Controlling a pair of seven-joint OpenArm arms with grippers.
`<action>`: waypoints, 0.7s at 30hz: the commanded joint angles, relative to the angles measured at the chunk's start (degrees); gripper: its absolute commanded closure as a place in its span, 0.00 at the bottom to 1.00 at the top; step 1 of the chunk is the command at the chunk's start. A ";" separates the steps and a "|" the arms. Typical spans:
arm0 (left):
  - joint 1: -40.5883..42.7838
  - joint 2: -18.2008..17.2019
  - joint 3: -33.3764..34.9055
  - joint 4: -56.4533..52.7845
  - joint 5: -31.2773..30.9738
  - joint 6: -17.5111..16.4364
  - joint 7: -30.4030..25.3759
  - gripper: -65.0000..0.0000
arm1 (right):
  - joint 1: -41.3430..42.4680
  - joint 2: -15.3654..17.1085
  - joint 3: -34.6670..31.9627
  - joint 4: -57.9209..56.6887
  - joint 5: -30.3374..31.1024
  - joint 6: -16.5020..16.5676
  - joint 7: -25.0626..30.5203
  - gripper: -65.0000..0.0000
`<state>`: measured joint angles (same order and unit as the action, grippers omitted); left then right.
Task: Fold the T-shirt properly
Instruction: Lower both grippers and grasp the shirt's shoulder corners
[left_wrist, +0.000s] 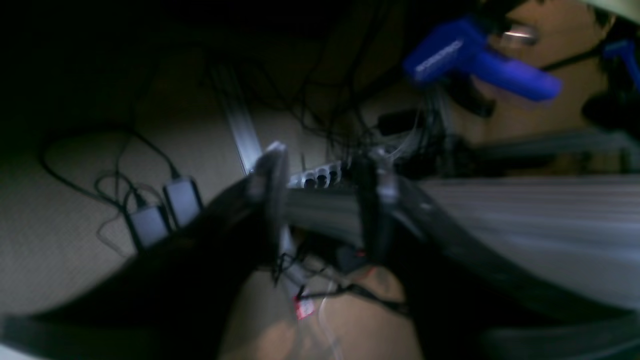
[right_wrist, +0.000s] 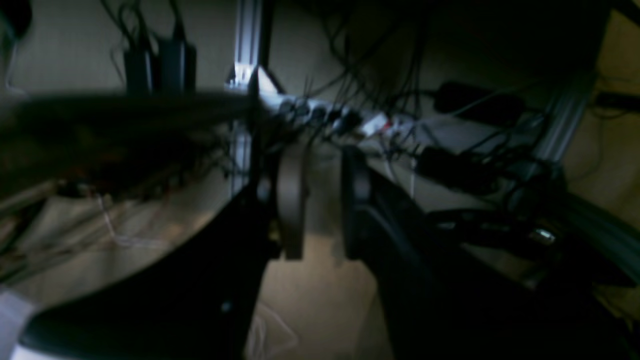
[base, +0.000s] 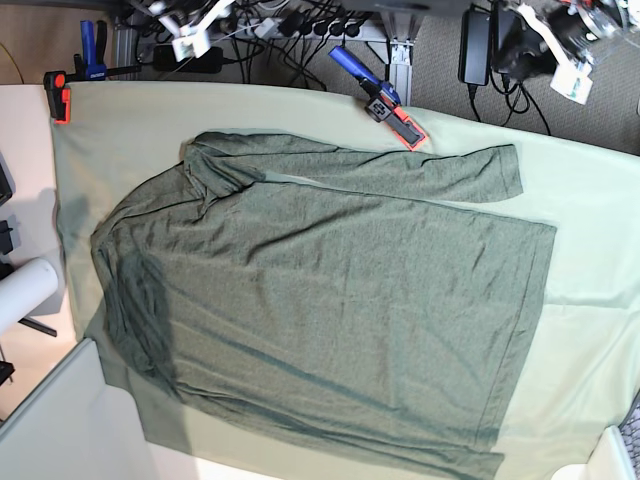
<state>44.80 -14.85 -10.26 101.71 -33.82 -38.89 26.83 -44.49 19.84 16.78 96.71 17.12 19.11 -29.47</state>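
Pale green cloth (base: 590, 190) covers the table, fixed at its far edge by a blue clamp (base: 372, 95) and an orange clamp (base: 58, 97). T-shirt (base: 330, 300) lies flat and spread on the cloth, one long sleeve stretched along the far edge, touched by neither gripper. Left gripper (left_wrist: 325, 200), seen by its wrist camera over floor cables, has its fingers (left_wrist: 272, 195) partly open, empty. Right gripper (right_wrist: 320, 200) shows a narrow gap between its fingers (right_wrist: 292, 200), nothing held. Both wrist views are dim and blurred.
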 joint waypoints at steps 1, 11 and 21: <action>0.68 -0.94 -1.14 2.86 -2.54 -0.83 0.83 0.49 | -0.61 0.48 1.64 2.38 1.22 0.22 -0.31 0.80; -3.56 -7.26 -4.66 10.32 -5.99 -0.83 3.13 0.48 | 3.45 0.42 8.33 11.67 10.38 0.37 -1.84 0.54; -13.79 -7.23 -4.63 4.00 -6.56 -0.79 2.99 0.48 | 12.33 0.00 8.46 8.28 8.28 0.15 -1.86 0.49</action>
<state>30.81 -21.58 -14.59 105.08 -39.62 -39.16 30.70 -32.03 19.18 24.73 104.29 25.21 19.20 -32.40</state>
